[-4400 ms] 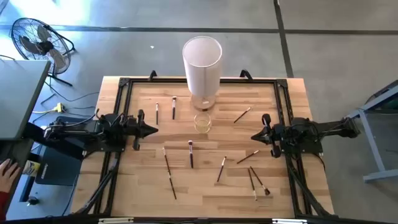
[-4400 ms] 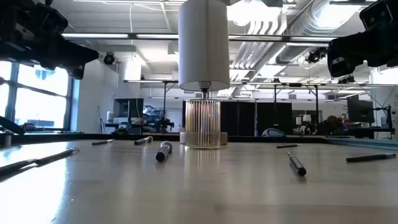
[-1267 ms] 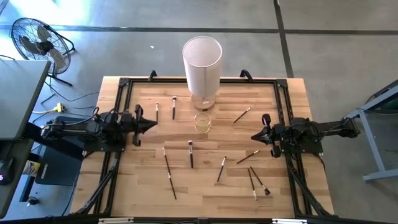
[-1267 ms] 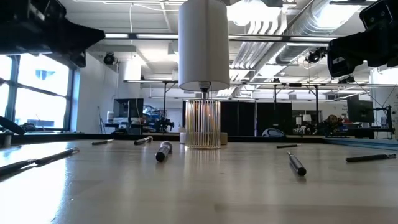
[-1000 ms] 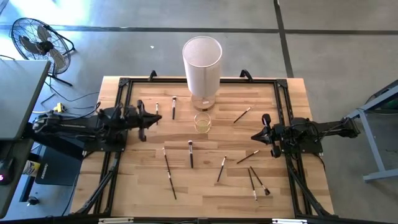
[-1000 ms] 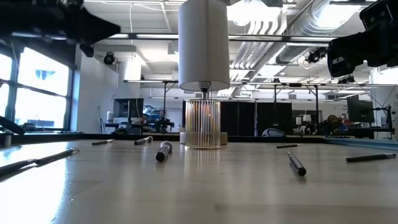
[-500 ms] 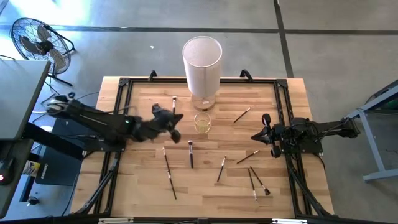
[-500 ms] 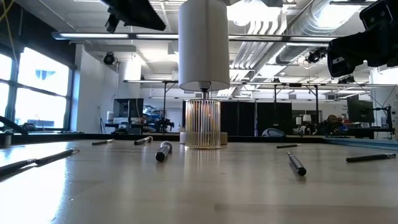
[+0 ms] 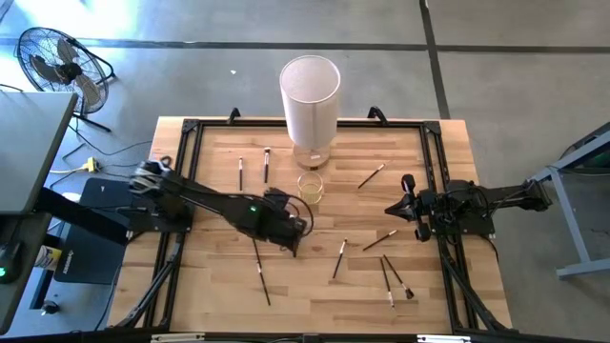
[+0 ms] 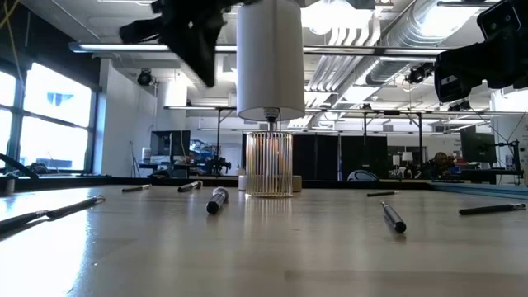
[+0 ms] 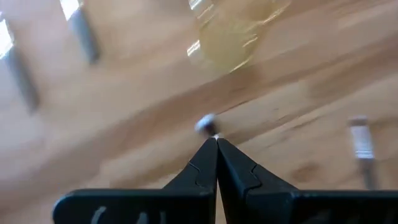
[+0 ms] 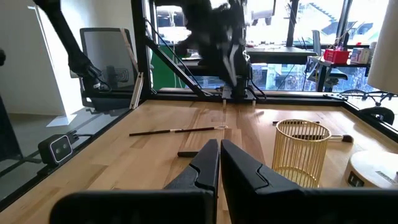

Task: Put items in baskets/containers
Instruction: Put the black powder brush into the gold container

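Several thin makeup brushes lie flat and scattered on the wooden table, such as a pair [image 9: 266, 165] near the far edge and others [image 9: 338, 259] toward the near side. The small ribbed yellowish cup [image 9: 311, 188] [image 10: 268, 165] stands at the middle, just in front of the tall white cylinder [image 9: 310, 95]. My left gripper [image 9: 292, 229] [image 11: 216, 140] is shut and points down over the middle of the table, above a dark brush [image 9: 294, 250] whose pale tip [image 11: 205, 124] shows just beyond the fingertips. It hangs high above the table in the low view [image 10: 202, 58]. My right gripper [image 9: 393, 208] [image 12: 217, 146] is shut and waits at the right side.
A black frame [image 9: 191, 129] runs round the table's edges. The tall white cylinder [image 10: 270, 58] stands on a base by the far edge, behind the cup. More brushes [image 9: 393, 278] lie in the near right corner and one long brush [image 9: 259, 267] lies left of the middle.
My left arm has swung from the table's left edge toward the middle, passing by the far-left brushes, and has tipped its gripper downward. It now stands over the dark brush near the cup. The brushes, the cup and my right arm have kept still.
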Motion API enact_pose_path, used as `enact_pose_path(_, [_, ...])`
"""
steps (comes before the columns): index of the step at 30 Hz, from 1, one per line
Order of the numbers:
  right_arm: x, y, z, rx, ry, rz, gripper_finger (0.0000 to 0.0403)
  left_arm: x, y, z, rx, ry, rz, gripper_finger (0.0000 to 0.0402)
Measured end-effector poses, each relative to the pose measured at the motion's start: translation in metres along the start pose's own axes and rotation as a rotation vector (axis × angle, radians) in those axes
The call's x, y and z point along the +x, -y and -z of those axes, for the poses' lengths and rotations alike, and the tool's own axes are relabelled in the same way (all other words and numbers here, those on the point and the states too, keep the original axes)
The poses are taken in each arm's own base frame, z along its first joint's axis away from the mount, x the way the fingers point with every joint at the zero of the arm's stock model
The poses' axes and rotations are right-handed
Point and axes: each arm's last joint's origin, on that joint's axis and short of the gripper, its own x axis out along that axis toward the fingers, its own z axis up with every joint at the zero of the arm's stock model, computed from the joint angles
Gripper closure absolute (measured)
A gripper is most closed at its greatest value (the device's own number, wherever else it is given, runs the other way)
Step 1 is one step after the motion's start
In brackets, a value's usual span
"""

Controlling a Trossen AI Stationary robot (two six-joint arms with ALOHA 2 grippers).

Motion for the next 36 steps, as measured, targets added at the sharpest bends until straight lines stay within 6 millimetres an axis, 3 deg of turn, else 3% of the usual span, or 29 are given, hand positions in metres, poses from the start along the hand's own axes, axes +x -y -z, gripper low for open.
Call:
enact_pose_path(5, [0.0, 0.0, 0.0, 0.0, 0.0, 0.0, 0.0391, 0.026, 0.001, 0.006, -0.057, -0.071, -0.154, 0.0401])
enact_pose_path(9, [0.0, 0.0, 0.0, 0.0, -0.001, 0.0, 0.0391, 0.048, -0.003, -0.011, -0.118, -0.189, -0.234, 0.0393])
enact_pose_path(14, [0.0, 0.0, 0.0, 0.0, 0.0, 0.0, 0.0391, 0.076, -0.001, -0.032, -0.094, -0.264, -0.198, 0.0351])
enact_pose_path(17, [0.0, 0.0, 0.0, 0.0, 0.0, 0.0, 0.0391, 0.077, 0.003, -0.045, -0.082, -0.272, -0.114, 0.0321])
enact_pose_path(23, [0.0, 0.0, 0.0, 0.0, 0.002, 0.0, 0.0391, 0.085, 0.005, -0.053, -0.068, -0.319, -0.058, 0.0275])
enact_pose_path(36, [0.0, 0.0, 0.0, 0.0, 0.002, 0.0, 0.0391, 0.132, 0.018, -0.031, -0.053, -0.386, -0.097, 0.0268])
